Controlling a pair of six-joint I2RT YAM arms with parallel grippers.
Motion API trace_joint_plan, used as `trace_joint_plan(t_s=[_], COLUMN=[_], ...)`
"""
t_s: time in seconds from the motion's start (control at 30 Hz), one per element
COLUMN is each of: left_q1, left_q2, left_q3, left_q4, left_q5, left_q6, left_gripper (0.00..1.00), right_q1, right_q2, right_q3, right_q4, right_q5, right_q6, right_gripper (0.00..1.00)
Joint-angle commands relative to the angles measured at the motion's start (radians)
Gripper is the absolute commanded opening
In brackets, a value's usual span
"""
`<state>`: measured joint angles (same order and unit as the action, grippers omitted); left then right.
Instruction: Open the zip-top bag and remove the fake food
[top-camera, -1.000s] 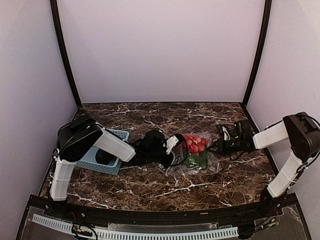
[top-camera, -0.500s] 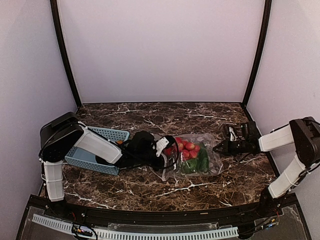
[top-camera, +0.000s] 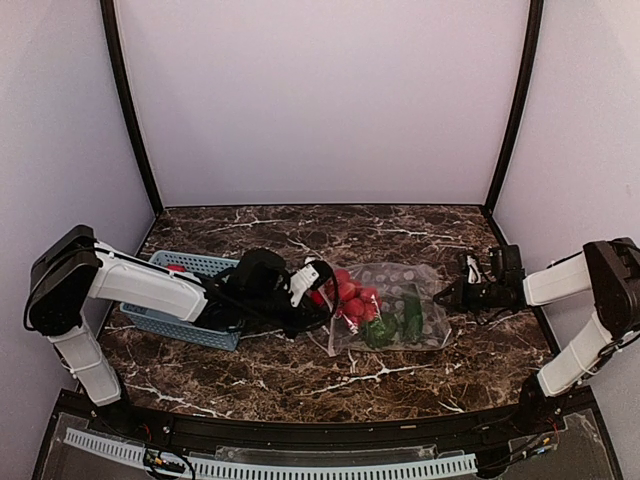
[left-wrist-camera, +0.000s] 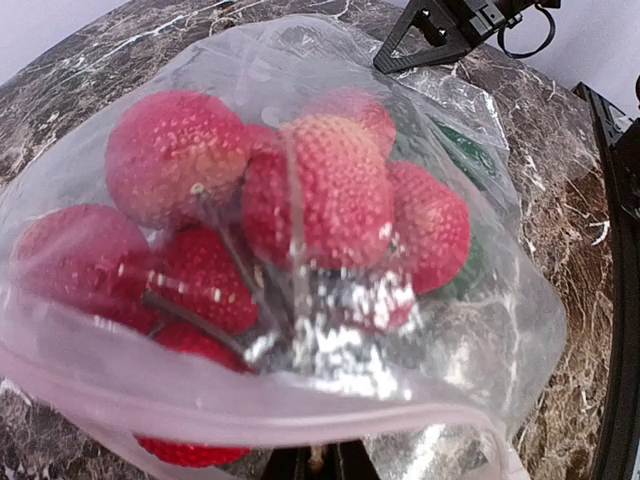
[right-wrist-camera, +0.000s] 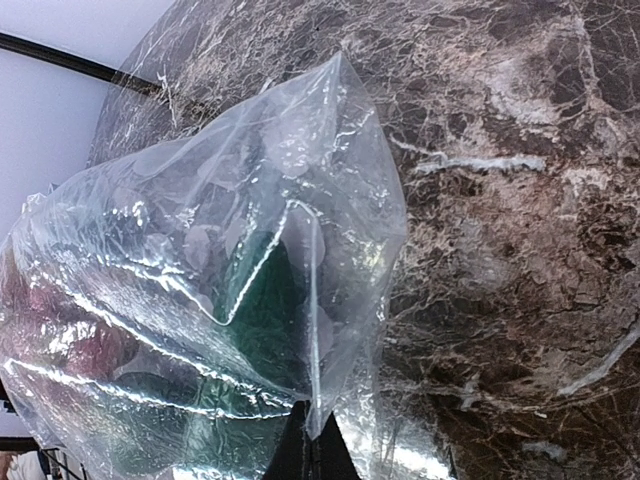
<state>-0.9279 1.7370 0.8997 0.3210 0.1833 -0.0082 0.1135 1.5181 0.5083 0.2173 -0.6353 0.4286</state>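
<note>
Blue basket (top-camera: 170, 325) sits at 9 o'clock of the zip-top bag (top-camera: 425, 280). Left gripper (top-camera: 320, 288) has its jaws pinched tight on a red piece of fake food at the bag's open mouth, and right gripper (top-camera: 442, 297) jaws clamp the 3 o'clock corner. Bag lies mid-table, held only by the right gripper. Some fake food already in the basket afaict. The zip's parted, so imo opening's done and removal underway.

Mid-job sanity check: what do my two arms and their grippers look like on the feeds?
They match: white tubular links between bulky black joint housings on the left arm and right arm alike. The left gripper and right gripper are black, tapering to slim tips, with small white parts near the wrist. Thin black cables loop beside both wrists.
</note>
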Motion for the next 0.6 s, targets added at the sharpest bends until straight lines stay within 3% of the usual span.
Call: trace_joint_plan(t_s=[0.0,0.57], left_q1=[-0.003,-0.003], left_q2=[-0.132,-0.435], left_q3=[-0.044,-0.175], left_q4=[-0.109,-0.333], left_q5=[0.014,-0.069], left_q6=[0.002,-0.055], left_gripper=[0.01,0.01], right_q1=[-0.012,-0.031], right_q2=[-0.006,0.02], right_q3=[-0.016,-0.026], right_q4=[0.02,0.06], right_q5=[0.011,0.0], right_q6=[0.008,0.024], right_gripper=[0.0,0.0])
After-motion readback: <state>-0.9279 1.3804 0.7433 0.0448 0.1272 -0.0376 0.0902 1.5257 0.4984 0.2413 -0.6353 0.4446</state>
